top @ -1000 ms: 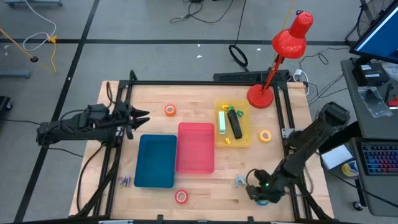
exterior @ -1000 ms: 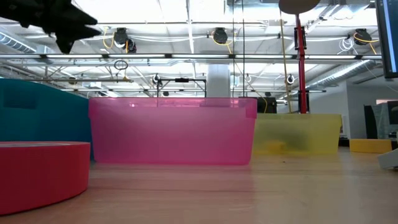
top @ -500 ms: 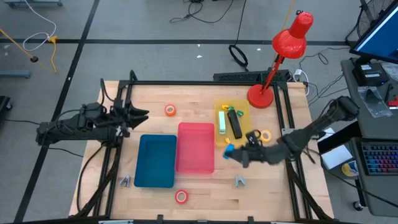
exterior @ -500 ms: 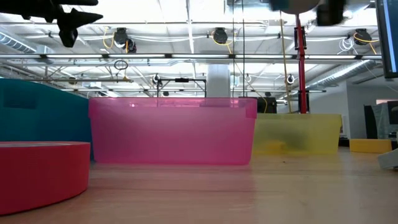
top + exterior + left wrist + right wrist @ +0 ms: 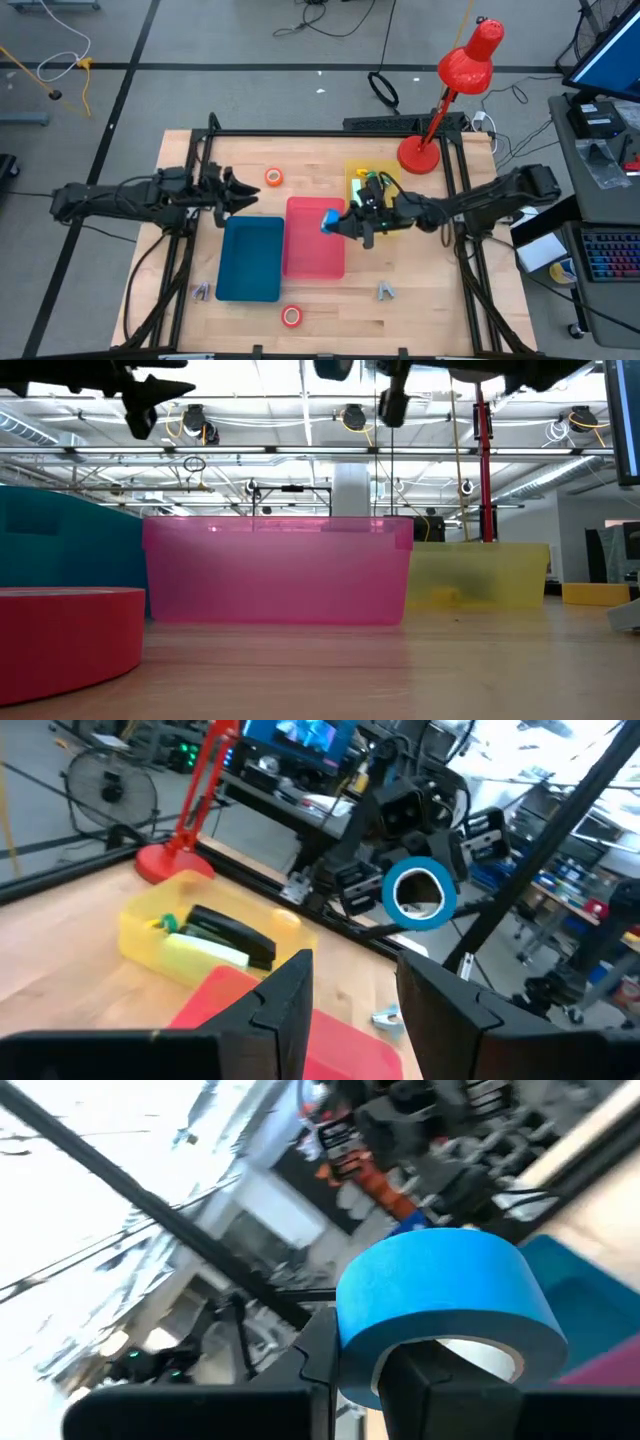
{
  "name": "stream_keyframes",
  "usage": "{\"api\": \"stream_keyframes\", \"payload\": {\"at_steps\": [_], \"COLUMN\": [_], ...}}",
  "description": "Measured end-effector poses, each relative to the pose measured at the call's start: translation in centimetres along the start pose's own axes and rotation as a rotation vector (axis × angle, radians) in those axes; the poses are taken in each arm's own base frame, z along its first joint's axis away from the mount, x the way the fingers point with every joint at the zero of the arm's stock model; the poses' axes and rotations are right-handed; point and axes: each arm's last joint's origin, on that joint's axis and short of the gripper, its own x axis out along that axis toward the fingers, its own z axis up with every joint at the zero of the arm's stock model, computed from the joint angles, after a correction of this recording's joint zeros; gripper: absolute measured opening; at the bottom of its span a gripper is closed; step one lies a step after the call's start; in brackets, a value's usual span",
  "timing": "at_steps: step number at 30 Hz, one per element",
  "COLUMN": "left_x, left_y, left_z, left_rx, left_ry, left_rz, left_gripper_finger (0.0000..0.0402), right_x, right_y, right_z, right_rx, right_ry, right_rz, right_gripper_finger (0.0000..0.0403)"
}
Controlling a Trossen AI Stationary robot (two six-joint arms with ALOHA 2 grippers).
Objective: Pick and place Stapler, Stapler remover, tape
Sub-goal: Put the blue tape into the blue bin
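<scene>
My right gripper (image 5: 340,222) is shut on the blue tape roll (image 5: 329,221), held in the air above the right rim of the pink bin (image 5: 312,250). It also shows in the left wrist view (image 5: 420,893). The orange roll (image 5: 273,177) lies flat at the far side, the red-orange roll (image 5: 291,316) flat near the front edge. The yellow roll is hidden under my right arm. The black stapler (image 5: 378,200) lies in the yellow tray (image 5: 392,222). A stapler remover (image 5: 386,291) lies at the front right. My left gripper (image 5: 238,191) is open and empty above the blue bin's far left corner. My right gripper pinches the blue roll's ring wall (image 5: 356,1365), one finger (image 5: 425,1380) inside the centre hole and the other outside. The fingers come level from the table's right side. The roll is lifted clear, well above the bins.
A blue bin (image 5: 250,258) stands left of the pink bin. A red desk lamp (image 5: 420,152) stands at the far right corner. A second small metal remover (image 5: 202,291) lies at the front left. Black rails run along the table's left and right sides.
My right gripper has risen from the table's front right and swung toward the left and far side, carrying the blue roll from near the stapler remover to above the pink bin's right rim. My left gripper has moved a little toward the table's right.
</scene>
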Motion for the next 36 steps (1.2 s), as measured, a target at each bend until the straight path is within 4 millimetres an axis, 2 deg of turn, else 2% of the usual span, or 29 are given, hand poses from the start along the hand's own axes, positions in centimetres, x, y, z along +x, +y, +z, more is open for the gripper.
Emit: {"api": "stream_keyframes", "payload": {"at_steps": [8,16,26,36], "left_x": [2.9,5.5,6.9,7.7], "left_y": [-0.2,-0.4,-1.1,-1.2], "left_z": [-0.7,-2.0,-3.1,-3.6], "left_rx": [0.023,0.102,0.133,0.158], "left_ry": [0.013,0.039,0.086,0.119], "left_rz": [-0.026,-0.052,-0.089,-0.082], "left_gripper_finger": [0.0145,0.0145,0.0145,0.0145], "right_x": [1.9,5.5,8.8,9.0], "right_y": [-2.0,-2.5,-3.1,-3.5], "right_z": [-0.4,0.9,1.6,2.2], "right_rx": [0.005,-0.065,-0.121,-0.116], "right_ry": [0.031,0.106,0.286,0.288], "right_rz": [0.053,0.084,0.092,0.060], "right_gripper_finger": [0.0031,0.0031,0.0031,0.0031]}}
